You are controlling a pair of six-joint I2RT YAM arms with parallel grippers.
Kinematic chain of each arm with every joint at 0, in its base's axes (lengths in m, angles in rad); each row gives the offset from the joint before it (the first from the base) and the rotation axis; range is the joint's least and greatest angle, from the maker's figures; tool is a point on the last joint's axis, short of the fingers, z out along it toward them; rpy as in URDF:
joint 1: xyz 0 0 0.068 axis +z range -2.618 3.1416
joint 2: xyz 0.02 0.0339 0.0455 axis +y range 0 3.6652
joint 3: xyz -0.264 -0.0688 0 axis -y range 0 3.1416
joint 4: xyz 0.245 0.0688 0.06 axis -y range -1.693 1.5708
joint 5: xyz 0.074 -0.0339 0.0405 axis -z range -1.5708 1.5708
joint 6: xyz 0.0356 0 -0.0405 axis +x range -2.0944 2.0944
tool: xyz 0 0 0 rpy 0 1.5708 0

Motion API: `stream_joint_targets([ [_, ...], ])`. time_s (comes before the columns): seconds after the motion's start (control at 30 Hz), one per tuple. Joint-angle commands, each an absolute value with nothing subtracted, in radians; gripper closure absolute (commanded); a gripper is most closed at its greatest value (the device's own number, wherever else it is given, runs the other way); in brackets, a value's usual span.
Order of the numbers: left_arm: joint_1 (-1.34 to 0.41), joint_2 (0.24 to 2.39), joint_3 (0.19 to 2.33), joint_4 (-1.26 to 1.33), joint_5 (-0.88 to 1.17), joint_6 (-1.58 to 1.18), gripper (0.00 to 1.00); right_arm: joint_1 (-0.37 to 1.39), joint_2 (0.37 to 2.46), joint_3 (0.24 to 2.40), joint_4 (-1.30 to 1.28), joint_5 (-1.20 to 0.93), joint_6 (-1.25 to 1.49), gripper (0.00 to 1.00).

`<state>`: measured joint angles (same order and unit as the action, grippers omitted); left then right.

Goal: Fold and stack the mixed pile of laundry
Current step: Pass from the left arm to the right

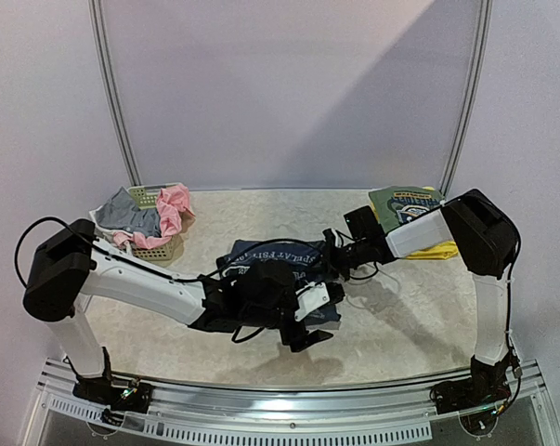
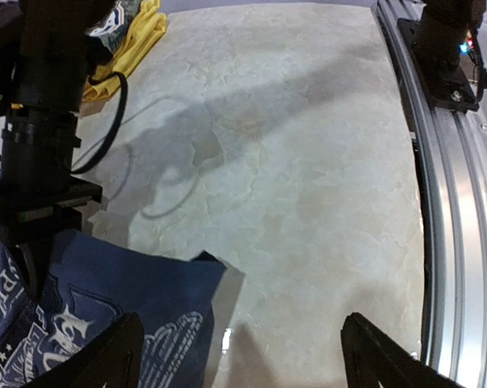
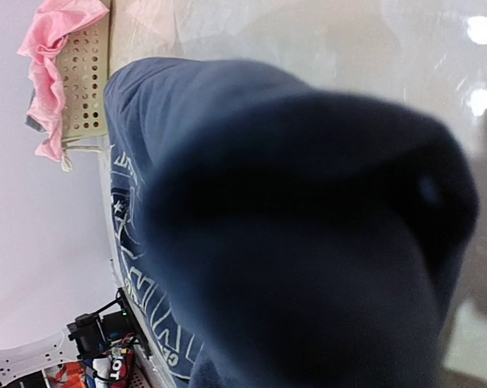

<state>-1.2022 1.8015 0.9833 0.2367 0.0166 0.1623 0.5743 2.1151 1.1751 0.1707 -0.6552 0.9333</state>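
Pale marbled table point(image 1: 261, 209) carries the navy printed tee point(image 1: 270, 255) at its middle, seemingly mid-fold: right gripper point(image 1: 335, 253) pinched shut on its right edge, left gripper point(image 2: 241, 323) wide open over the near hem, so next that edge likely needs drawing across without bunching.

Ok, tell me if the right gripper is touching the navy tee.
Touching. The left wrist view shows the right gripper pinching the edge of the navy tee, no gap between them.

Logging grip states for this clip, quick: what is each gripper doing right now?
Left gripper: open, holding nothing.
Right gripper: shut on the navy tee.
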Motion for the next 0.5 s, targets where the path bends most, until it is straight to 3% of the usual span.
stream_joint_targets([
  [0.0, -1.197, 1.722, 0.936, 0.203, 0.046, 0.105, 0.12, 0.558, 2.113, 1.280, -0.167, -0.570, 0.692, 1.00],
  [0.2, -1.178, 1.585, 0.840, 0.186, -0.066, 0.021, 0.11, 0.545, 2.074, 1.407, -0.463, -0.373, 0.464, 1.00],
  [0.47, -1.168, 1.436, 0.723, 0.175, -0.222, -0.051, 0.10, 0.529, 2.049, 1.542, -0.644, -0.149, 0.307, 1.00],
])
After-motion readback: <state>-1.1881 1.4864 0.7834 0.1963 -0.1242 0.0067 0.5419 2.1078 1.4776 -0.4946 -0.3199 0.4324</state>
